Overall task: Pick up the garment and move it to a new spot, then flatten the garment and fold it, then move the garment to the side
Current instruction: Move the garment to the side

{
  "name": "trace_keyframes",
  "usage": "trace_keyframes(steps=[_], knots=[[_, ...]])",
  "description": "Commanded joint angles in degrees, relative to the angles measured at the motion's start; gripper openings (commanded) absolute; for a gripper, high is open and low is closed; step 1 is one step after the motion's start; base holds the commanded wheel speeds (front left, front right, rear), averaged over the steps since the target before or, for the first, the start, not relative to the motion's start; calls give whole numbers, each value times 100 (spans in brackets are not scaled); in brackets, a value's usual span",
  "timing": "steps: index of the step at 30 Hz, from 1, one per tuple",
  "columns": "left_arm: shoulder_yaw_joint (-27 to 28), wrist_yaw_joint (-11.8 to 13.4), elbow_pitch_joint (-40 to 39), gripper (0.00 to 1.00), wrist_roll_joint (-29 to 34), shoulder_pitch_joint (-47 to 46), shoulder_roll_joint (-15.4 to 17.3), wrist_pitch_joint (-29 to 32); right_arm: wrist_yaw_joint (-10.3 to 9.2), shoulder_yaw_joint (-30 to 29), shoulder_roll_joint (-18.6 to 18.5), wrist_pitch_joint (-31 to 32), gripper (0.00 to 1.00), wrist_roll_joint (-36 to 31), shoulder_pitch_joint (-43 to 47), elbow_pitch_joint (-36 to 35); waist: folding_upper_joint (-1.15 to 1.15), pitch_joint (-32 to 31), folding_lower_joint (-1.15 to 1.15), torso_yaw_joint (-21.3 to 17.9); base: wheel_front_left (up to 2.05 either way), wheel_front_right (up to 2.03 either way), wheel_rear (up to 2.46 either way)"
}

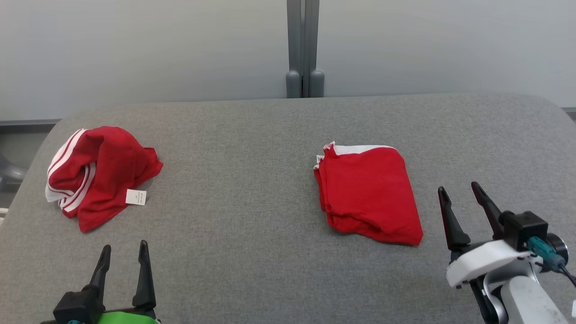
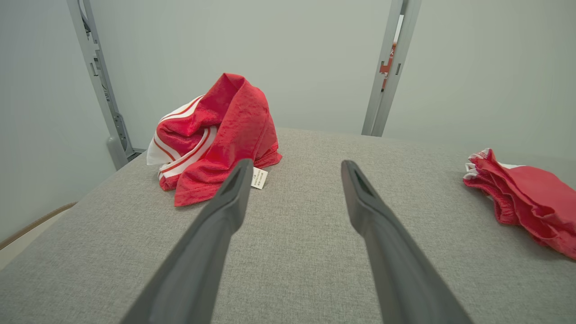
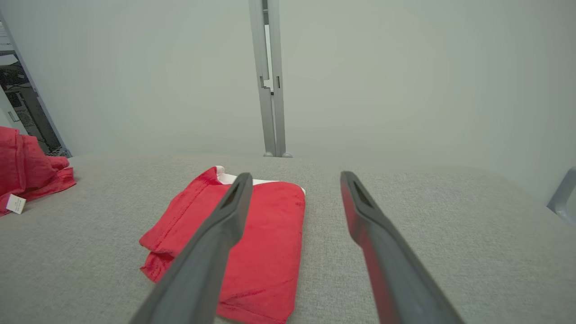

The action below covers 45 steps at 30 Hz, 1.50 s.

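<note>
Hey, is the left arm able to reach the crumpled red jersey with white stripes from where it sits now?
Probably yes. The crumpled red jersey lies just ahead of the open left end effector, with only bare grey fabric tabletop between them.

Head cam high, wrist cams low

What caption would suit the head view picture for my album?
Open left gripper faces crumpled red garment; open right gripper waits near folded red garment, on grey table.
</note>
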Motion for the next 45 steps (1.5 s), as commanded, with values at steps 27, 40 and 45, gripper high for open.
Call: trace_keyframes(steps=[27, 40, 45], knots=[[-535, 96, 54, 100, -416, -1066, -47, 1, -7, 955, -409, 19, 100, 183, -3136, 4143, 0, 1597, 0, 719, 0, 0, 0], [-703, 226, 89, 100, -570, -1145, -45, 1, -12, 1256, -311, 16, 0, 682, -3244, 4769, 0, 1613, 0, 622, 0, 0, 0], [-638, 226, -93, 100, -567, -1219, -45, 1, -10, 1690, -552, 16, 0, 545, -3778, 4612, 0, 1859, 0, 448, 0, 0, 0]])
